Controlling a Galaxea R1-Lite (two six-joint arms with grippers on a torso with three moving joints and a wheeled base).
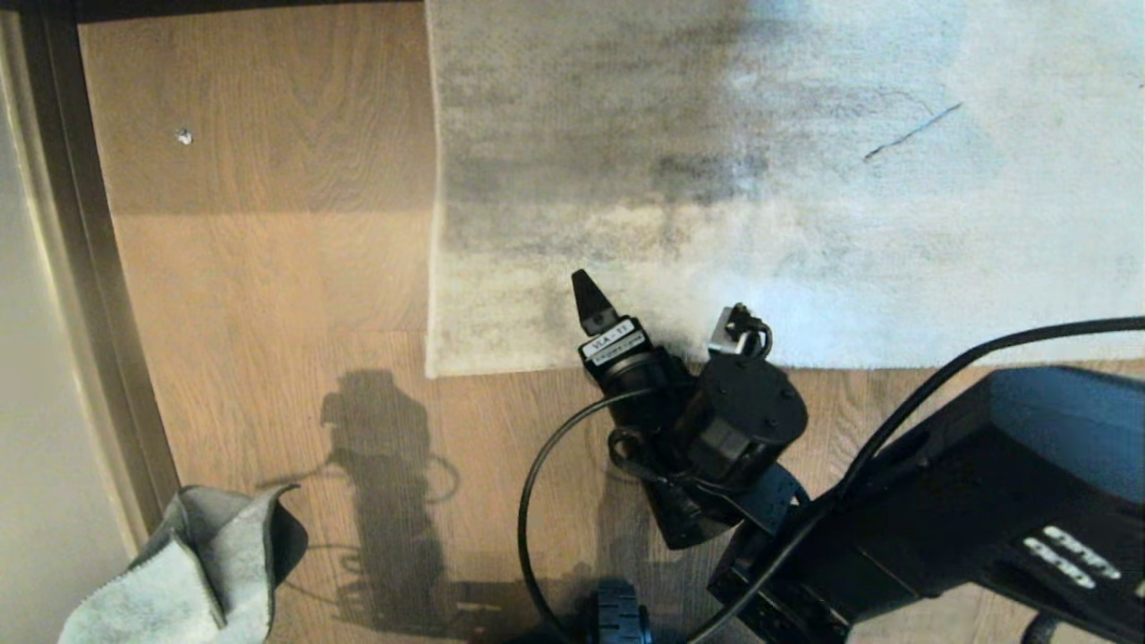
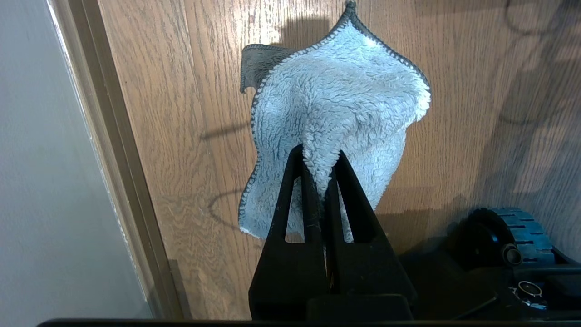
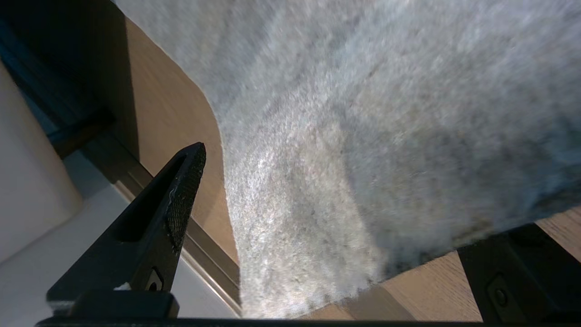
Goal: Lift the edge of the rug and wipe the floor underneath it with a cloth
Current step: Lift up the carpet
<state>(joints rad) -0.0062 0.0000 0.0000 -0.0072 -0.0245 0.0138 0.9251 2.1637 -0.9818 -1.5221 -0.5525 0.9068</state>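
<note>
The pale grey rug lies flat on the floor (image 1: 268,268), its corner at the rug edge (image 1: 501,362) near the middle of the head view. My right gripper (image 1: 662,317) hangs over that near border, open, its two fingers spread wide. In the right wrist view the rug edge (image 3: 317,277) lies between the spread fingers (image 3: 181,200) of the right gripper (image 3: 349,227), with nothing gripped. My left gripper (image 2: 320,159) is shut on the cloth (image 2: 336,95), a fluffy pale rag with dark stitched edges that hangs above the planks. The cloth (image 1: 197,572) also shows low at the left in the head view.
A dark skirting strip (image 1: 89,268) and a pale wall run along the left side. A small white speck (image 1: 183,137) lies on the planks far left of the rug. My base wheel (image 1: 617,613) and a black cable (image 1: 537,483) sit near the right arm.
</note>
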